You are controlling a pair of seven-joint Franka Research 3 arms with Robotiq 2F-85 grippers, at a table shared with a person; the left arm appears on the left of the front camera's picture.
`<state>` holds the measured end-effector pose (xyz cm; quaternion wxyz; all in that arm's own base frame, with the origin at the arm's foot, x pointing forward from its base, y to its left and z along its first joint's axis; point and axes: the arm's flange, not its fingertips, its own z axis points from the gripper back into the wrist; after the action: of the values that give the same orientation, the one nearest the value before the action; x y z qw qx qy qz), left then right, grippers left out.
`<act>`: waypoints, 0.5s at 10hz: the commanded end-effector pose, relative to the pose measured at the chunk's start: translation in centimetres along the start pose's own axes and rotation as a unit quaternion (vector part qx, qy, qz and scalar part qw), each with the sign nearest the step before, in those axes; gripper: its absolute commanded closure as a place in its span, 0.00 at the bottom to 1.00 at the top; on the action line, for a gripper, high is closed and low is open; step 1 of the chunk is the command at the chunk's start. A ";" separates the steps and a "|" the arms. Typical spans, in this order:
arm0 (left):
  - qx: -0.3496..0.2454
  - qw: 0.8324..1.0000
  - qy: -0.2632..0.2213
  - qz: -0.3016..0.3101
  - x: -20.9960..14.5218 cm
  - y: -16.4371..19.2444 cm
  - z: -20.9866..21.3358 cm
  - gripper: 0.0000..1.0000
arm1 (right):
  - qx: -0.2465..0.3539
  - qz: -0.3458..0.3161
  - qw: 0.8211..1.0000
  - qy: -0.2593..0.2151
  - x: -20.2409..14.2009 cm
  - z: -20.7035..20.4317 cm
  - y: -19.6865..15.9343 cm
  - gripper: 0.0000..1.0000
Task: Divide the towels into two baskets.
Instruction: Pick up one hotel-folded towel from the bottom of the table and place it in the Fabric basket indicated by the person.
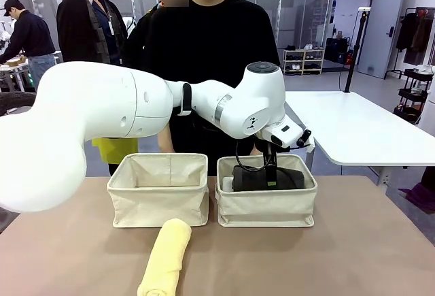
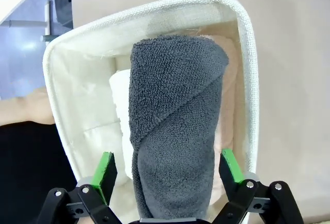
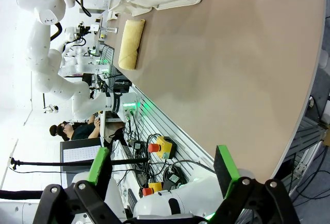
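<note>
Your left gripper (image 2: 169, 168) has its jaws spread wide and holds nothing. The dark grey towel (image 2: 175, 131) lies between the green pads (image 2: 106, 170), with a gap on one side and barely any on the other. The roll's near end is cut off behind the gripper body. Its long axis runs straight up the wrist view, in line with the fingers. In the front view it lies crosswise, along the length of the right-hand basket (image 1: 266, 207).

In the front view the fingers dip into that basket and are hard to pick out against the dark cloth. The white towel (image 2: 119, 95) and peach towel (image 2: 229, 80) sit under the grey one, mostly hidden, and run the same way. There is wide spare room between roll and the basket's left wall in the wrist view.

The left-hand basket (image 1: 158, 204) stands just beside it; you can't see its floor. The yellow towel (image 1: 166, 258) lies on the table (image 1: 340, 255), one end touching or nearly touching that basket's front wall. Its long axis points back toward you and its near end is cropped.

Your right gripper (image 3: 162, 170) is also spread wide with nothing in it, off the table's edge. The table to the right of the baskets is bare. A person (image 1: 211, 44) stands behind the baskets.
</note>
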<state>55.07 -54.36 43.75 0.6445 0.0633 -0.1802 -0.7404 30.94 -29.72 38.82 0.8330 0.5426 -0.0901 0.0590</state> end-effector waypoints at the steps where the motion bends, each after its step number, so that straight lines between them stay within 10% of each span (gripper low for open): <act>1: 0.001 1.000 -0.001 -0.003 0.1 0.0 0.1 0.00 | -0.005 0.000 1.000 0.006 -0.2 0.1 0.3 0.00; 5: -0.003 0.993 0.031 0.110 -2.3 -0.6 5.7 0.00 | -0.005 0.000 1.000 0.006 -0.2 0.1 0.3 0.00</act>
<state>55.02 -52.74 46.88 0.6980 0.0681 -0.1733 -0.6914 30.93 -29.73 38.83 0.8330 0.5426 -0.0902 0.0589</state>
